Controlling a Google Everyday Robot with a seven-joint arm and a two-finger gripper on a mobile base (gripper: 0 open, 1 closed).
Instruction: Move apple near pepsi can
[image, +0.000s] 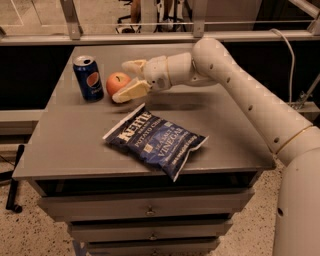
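The soda can (88, 77) stands upright at the back left of the grey table (70, 150). Its silver top faces up, and what it holds cannot be seen. A dark blue chip bag (156, 141) lies flat near the table's middle; whether it is sealed is hard to tell. Drawers (150, 211) sit below the tabletop with their contents hidden.

The apple (116, 83) rests on the table just right of the can, close but not clearly touching it. The gripper (122, 81) reaches in from the right with its two pale fingers spread, one behind the apple and one in front. The front finger covers the apple's lower right edge. The arm (250, 100) is cut off at the right edge.
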